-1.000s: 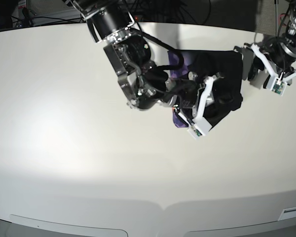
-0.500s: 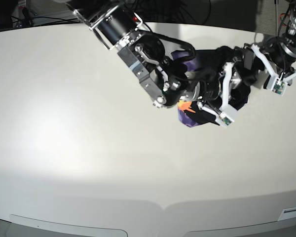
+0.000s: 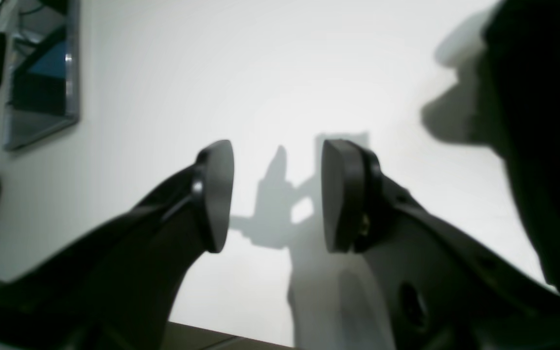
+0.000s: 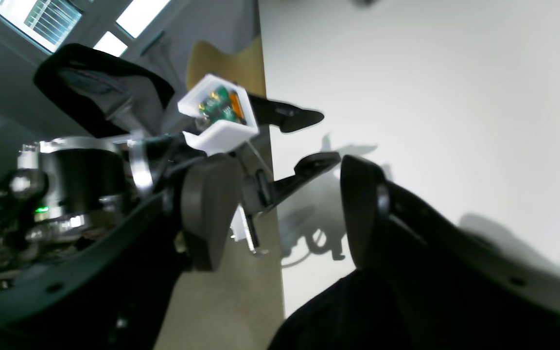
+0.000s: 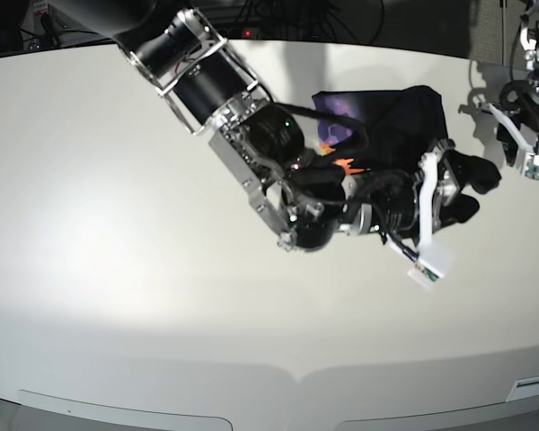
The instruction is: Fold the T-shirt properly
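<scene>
T-shirt (image 5: 404, 117) half behind right arm (image 5: 278, 171).

Bright overhead light, table (image 5: 117, 269) near blown out with a glare patch. Hard shadows fall just beyond the left fingers (image 3: 217, 194) and right fingers (image 4: 207, 214). Wrist views soft, fingers blurred; base view barrel-distorted at edges.

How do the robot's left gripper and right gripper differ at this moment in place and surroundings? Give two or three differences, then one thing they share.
1. In the base view the right gripper reaches over the T-shirt; the left gripper hangs apart, near the table edge.
2. The right gripper has black cloth just beneath it; the left gripper has bare table between its pads.

Shared: both stand open, holding nothing.
</scene>
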Action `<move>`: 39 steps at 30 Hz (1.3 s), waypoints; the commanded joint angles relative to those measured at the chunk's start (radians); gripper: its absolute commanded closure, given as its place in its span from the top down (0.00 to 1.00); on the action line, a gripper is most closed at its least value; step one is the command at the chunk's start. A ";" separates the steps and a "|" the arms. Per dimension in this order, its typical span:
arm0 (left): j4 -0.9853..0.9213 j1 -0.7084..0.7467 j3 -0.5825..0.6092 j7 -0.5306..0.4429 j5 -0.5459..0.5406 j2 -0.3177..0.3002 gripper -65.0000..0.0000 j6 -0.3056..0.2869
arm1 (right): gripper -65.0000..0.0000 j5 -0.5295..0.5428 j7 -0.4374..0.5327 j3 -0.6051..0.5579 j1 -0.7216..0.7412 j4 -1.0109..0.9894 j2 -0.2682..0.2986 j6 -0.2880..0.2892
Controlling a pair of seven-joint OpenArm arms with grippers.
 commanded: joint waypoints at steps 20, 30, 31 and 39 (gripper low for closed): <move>0.242 -0.002 0.027 -0.066 -0.650 0.130 0.00 -0.295 | 0.00 -0.438 -0.135 0.607 0.032 0.091 0.191 0.012; 0.190 -0.005 0.255 -0.076 -0.323 0.196 0.00 -0.257 | 0.00 -0.303 -0.167 0.734 -0.077 0.091 0.301 0.012; 0.166 -0.006 0.255 -0.084 -0.292 0.195 0.00 -0.238 | 0.00 -0.303 -0.174 0.735 -0.079 0.091 0.303 0.012; -0.012 -0.026 0.161 -0.122 -0.095 0.190 0.00 -0.074 | 0.00 -0.247 -0.195 0.735 -0.081 0.091 0.305 0.012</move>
